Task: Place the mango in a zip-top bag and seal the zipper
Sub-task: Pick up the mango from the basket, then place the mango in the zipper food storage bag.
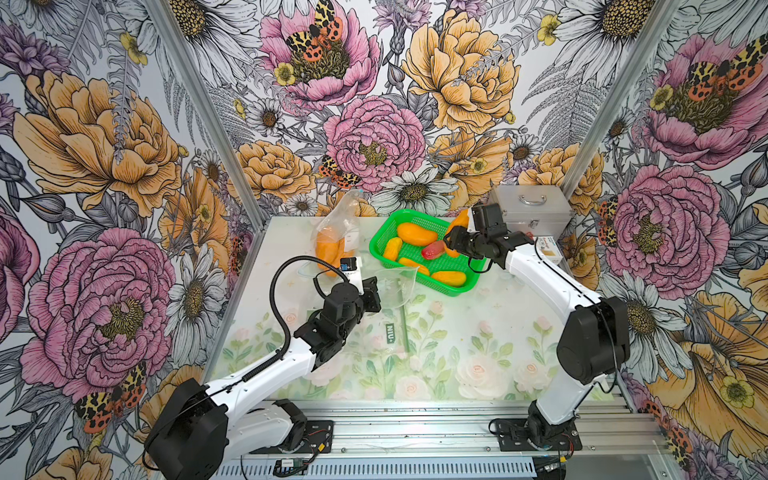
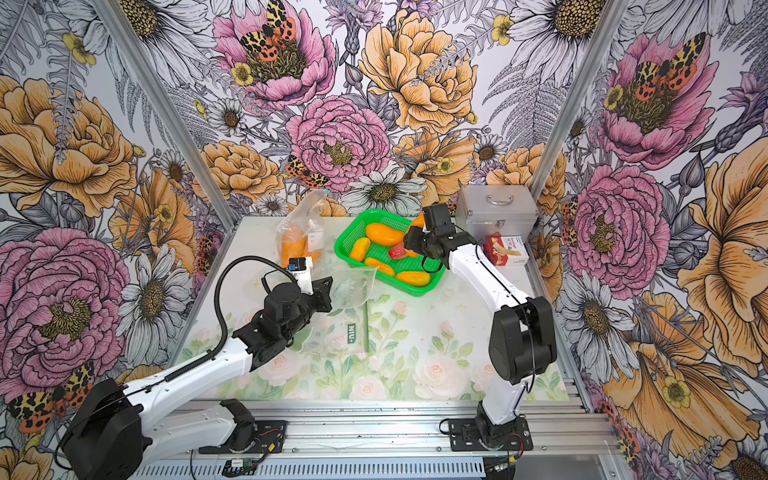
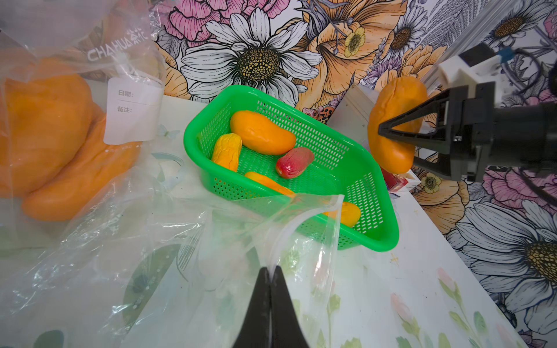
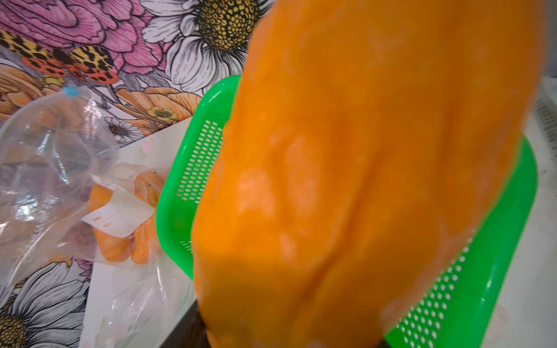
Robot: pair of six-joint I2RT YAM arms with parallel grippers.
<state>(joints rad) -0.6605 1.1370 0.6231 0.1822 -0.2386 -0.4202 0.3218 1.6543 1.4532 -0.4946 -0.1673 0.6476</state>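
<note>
My right gripper [image 1: 453,235] is shut on an orange mango [image 1: 459,219], holding it in the air over the right end of the green basket [image 1: 380,237]. That mango [image 4: 361,180] fills the right wrist view and hides the fingers there. In the left wrist view the mango [image 3: 394,120] hangs with a black finger [image 3: 413,120] across it. An empty clear zip-top bag [image 1: 395,286] lies in front of the basket, its mouth gaping toward the basket. My left gripper [image 3: 271,272] is shut on the bag's rim [image 3: 280,250], lifting it.
The basket [image 3: 388,229] holds several orange mangoes and a red fruit [image 3: 294,162]. A second clear bag [image 1: 332,245] with mangoes inside leans at the back left. A silver case [image 1: 530,208] and a small box [image 2: 505,249] stand at the back right.
</note>
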